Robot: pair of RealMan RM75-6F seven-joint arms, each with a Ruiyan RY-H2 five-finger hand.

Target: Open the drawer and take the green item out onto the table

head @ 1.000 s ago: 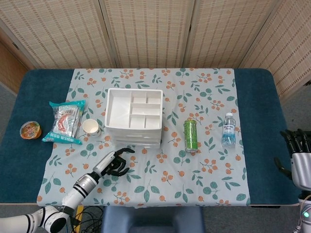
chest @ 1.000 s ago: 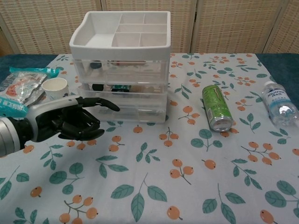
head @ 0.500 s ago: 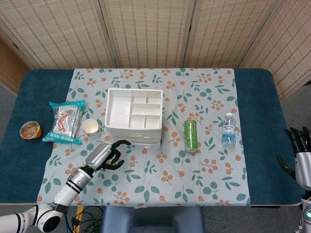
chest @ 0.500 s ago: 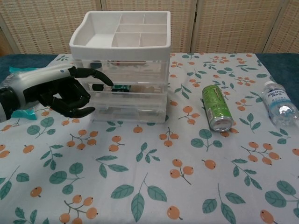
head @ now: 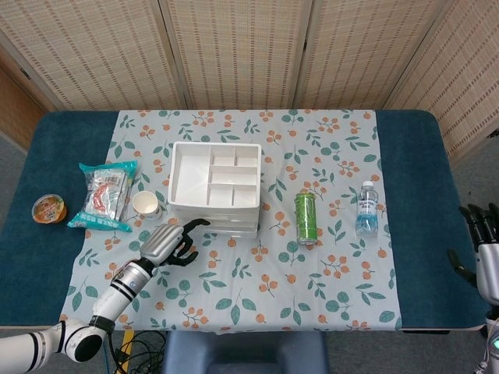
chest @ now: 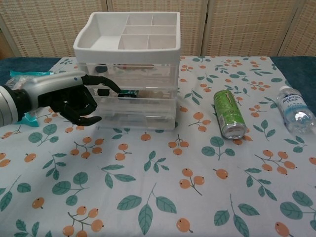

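Observation:
The white drawer unit (head: 214,187) (chest: 128,69) stands mid-table with its clear drawers closed. Through the middle drawer's front I see a small green item (chest: 129,92). My left hand (head: 173,243) (chest: 74,101) hovers at the unit's front left corner. Its fingers are half curled and apart, and one longer finger reaches to the middle drawer's front. It holds nothing. My right hand (head: 485,241) hangs off the table's right edge with its fingers spread, seen only in the head view.
A green can (head: 306,216) (chest: 228,114) lies right of the unit, with a water bottle (head: 366,209) (chest: 296,116) beyond it. A paper cup (head: 146,204), a snack bag (head: 105,195) (chest: 24,76) and a jelly cup (head: 48,209) sit to the left.
My left hand moved forward and left up to the drawer unit's front. My right hand stayed about where it was at the table's edge.

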